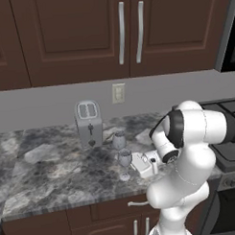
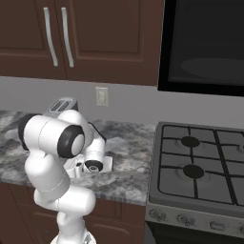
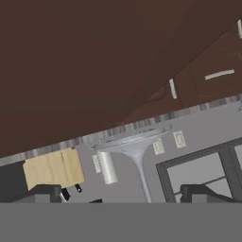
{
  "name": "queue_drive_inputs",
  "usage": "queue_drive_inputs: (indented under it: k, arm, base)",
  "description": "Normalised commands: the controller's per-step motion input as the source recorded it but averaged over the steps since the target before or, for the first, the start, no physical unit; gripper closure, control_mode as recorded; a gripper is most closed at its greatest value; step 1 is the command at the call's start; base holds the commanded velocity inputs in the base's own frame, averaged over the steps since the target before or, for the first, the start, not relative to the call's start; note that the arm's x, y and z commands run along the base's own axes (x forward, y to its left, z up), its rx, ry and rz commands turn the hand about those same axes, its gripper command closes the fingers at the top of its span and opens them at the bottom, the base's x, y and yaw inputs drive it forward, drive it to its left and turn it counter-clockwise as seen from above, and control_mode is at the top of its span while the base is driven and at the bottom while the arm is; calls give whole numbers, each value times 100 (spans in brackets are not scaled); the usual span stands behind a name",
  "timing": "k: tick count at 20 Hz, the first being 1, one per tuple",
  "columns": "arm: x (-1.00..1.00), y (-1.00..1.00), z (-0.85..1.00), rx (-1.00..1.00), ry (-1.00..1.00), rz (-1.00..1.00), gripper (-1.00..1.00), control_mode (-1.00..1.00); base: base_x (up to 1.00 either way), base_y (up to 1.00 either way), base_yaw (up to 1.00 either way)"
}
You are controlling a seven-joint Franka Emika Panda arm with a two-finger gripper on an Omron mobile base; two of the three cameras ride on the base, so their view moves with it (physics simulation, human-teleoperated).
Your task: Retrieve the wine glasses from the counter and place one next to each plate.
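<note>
Wine glasses stood on the grey marbled tabletop (image 1: 54,169) in the left base view, near one (image 1: 124,163) just ahead of the far one (image 1: 119,140), beside the silver toaster (image 1: 88,123). Hand view: fingers (image 3: 45,193) spread wide apart, empty, flanking a glass stem (image 3: 141,172).

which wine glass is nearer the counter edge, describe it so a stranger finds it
Start at the silver toaster on the grey marbled counter. Two clear stemmed glasses stand to its right. Pick the front glass, closer to the counter's edge and beside the white gripper, not the rear glass.

Two wine glasses (image 1: 122,150) stand on the counter (image 1: 49,174), apparently just right of the toaster (image 1: 89,123).
</note>
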Motion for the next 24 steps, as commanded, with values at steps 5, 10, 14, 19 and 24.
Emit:
queue_drive_inputs:
  k: [5,10,14,19,24]
  arm:
    - [0,11,-14,0,8,0,-100,-100]
    - [0,18,-24,0,2,-2,-100,-100]
    - [0,14,-23,0,0,-5,-100,-100]
    - [0,9,-11,0,0,-6,-100,-100]
    - [0,2,-2,0,0,-6,100,-100]
  base:
    - [0,0,0]
    - [0,0,0]
    - [0,0,0]
    - [0,0,0]
    - [0,0,0]
